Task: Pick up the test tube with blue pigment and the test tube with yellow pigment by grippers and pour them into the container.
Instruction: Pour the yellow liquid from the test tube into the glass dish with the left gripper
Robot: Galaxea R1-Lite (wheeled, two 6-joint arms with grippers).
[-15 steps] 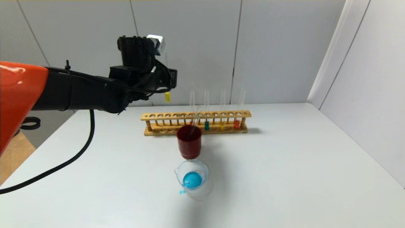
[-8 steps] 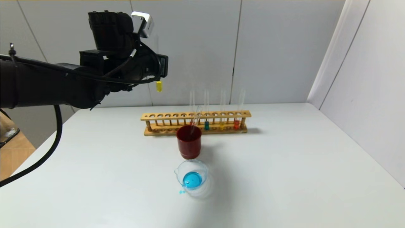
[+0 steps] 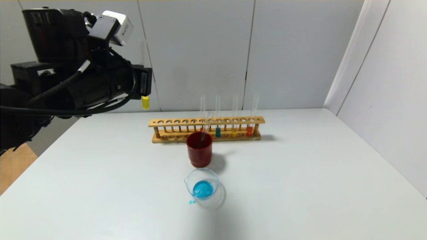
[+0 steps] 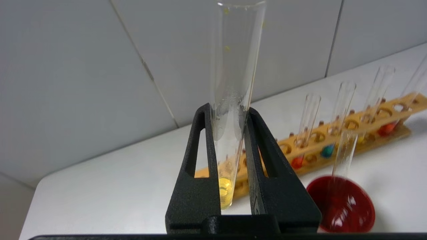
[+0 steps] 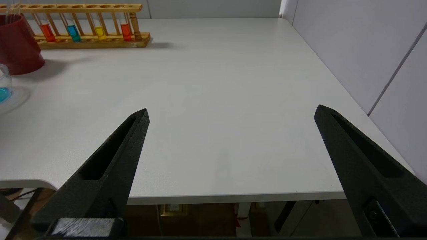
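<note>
My left gripper (image 3: pixel 144 81) hangs high over the table's far left, shut on the test tube with yellow pigment (image 3: pixel 145 101). In the left wrist view the black fingers (image 4: pixel 200 160) clamp that upright glass tube (image 4: pixel 233 83), a little yellow liquid at its round bottom. A test tube with blue pigment (image 3: pixel 218 132) stands in the wooden rack (image 3: pixel 173 122). The container (image 3: pixel 202 188), a low clear beaker near the table's middle, holds blue liquid. My right gripper (image 5: pixel 232 110) is open and empty above the near right table edge, outside the head view.
A dark-red cup (image 3: pixel 199 149) with an empty tube leaning in it stands between rack and beaker. The rack also holds red, yellow and orange tubes. Small blue drops lie beside the beaker (image 3: pixel 191 202). Walls close the back and right.
My left arm has swung leftward and nearer to the head camera, carrying the yellow tube away from the rack. The grip is unchanged.
</note>
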